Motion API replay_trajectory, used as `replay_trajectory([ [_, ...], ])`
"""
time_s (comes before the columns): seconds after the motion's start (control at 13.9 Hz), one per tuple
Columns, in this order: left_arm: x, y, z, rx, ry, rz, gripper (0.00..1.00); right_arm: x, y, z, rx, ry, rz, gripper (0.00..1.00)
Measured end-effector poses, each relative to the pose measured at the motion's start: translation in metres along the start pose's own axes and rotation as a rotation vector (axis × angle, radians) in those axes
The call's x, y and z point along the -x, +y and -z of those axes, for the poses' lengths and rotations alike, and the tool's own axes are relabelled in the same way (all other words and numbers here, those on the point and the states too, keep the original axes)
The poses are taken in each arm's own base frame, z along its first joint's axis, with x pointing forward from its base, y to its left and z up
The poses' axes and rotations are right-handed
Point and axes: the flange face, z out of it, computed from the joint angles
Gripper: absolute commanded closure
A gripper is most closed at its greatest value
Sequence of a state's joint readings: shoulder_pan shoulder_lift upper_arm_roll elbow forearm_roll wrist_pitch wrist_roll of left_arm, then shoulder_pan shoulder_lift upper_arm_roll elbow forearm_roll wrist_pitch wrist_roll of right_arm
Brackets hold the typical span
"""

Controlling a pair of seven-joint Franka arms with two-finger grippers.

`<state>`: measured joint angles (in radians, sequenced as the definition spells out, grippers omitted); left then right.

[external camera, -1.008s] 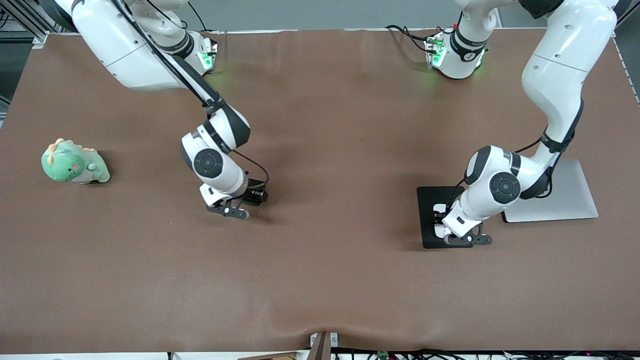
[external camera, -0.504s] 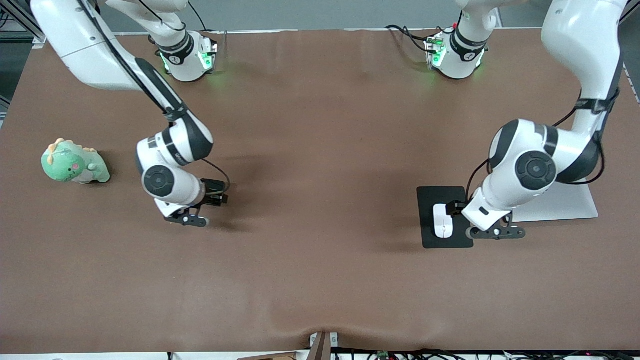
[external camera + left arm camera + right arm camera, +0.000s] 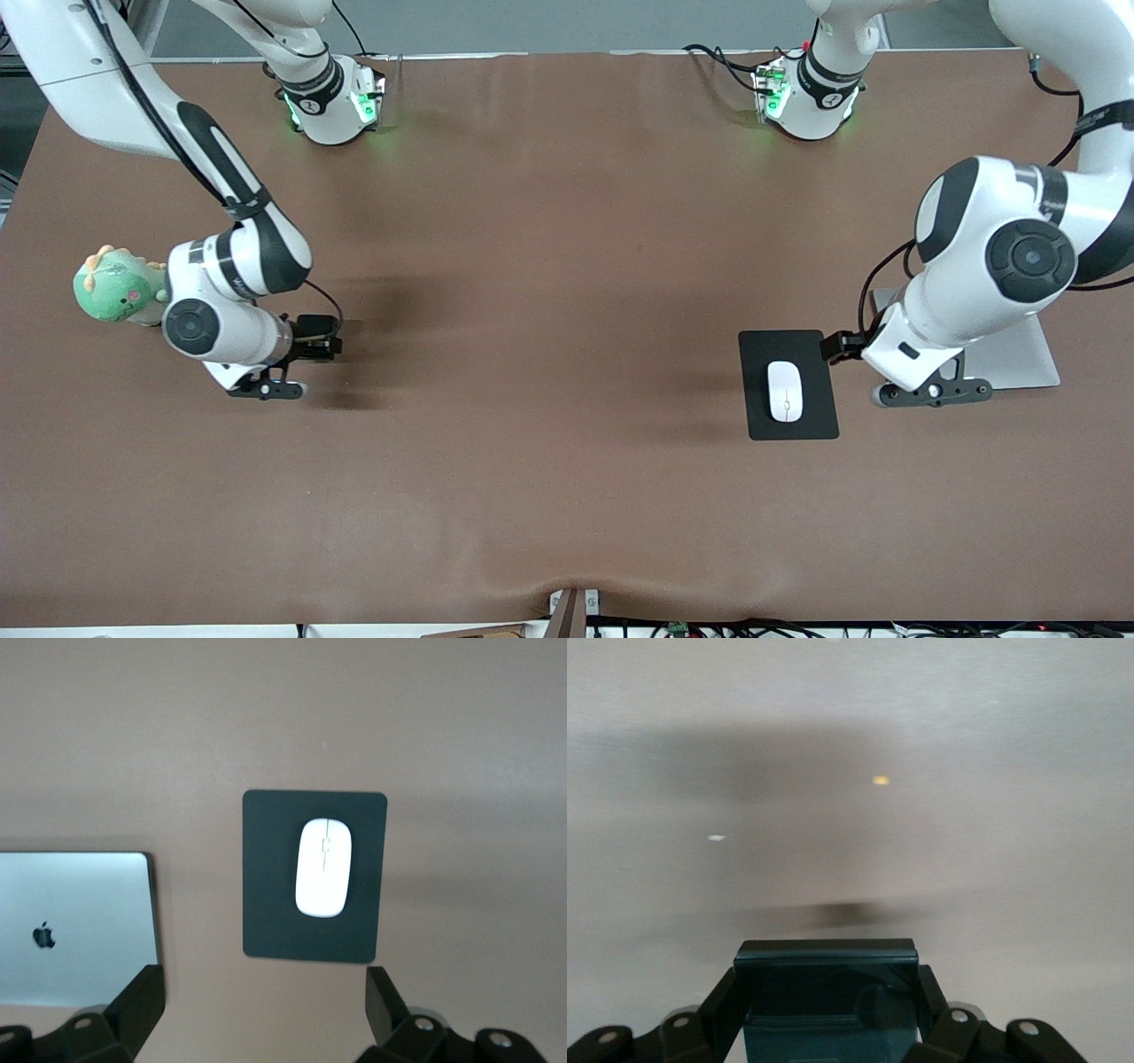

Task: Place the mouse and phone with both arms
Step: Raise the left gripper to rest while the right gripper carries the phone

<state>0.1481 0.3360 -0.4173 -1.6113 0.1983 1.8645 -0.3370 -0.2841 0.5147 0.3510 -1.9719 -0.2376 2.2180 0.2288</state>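
Front view shows you the mouse (image 3: 785, 391) resting on its black pad (image 3: 762, 416), left end effector (image 3: 932, 392) spread empty beside it, while the right end effector (image 3: 264, 388) clamps the phone (image 3: 826, 992) above bare counter (image 3: 549, 266), and a loose clamp could drop it.

The only sign that can be made out is a dark apple-shaped logo (image 3: 44, 935) on the lid of the flat silver closed laptop (image 3: 75, 926) (seen in the left wrist view). No words or numbers can be read anywhere else.
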Motion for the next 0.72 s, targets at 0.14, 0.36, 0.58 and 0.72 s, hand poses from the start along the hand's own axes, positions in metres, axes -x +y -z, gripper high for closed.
replay_trajectory([
  [0.14, 0.011, -0.008, 0.018, 0.015, -0.035, -0.017, 0.0, 0.003, 0.051, -0.009, 0.017, -0.02, 0.052, 1.0],
  [0.36, 0.017, -0.043, 0.04, 0.071, -0.048, -0.036, 0.0, 0.006, 0.085, -0.017, 0.029, -0.035, 0.088, 1.0],
  [0.58, 0.031, -0.09, 0.075, 0.129, -0.04, -0.039, 0.0, 0.012, 0.1, -0.028, 0.031, -0.036, 0.082, 1.0],
  [0.72, 0.047, -0.107, 0.1, 0.124, -0.036, -0.055, 0.0, 0.017, 0.103, -0.04, 0.027, -0.006, 0.08, 1.0],
])
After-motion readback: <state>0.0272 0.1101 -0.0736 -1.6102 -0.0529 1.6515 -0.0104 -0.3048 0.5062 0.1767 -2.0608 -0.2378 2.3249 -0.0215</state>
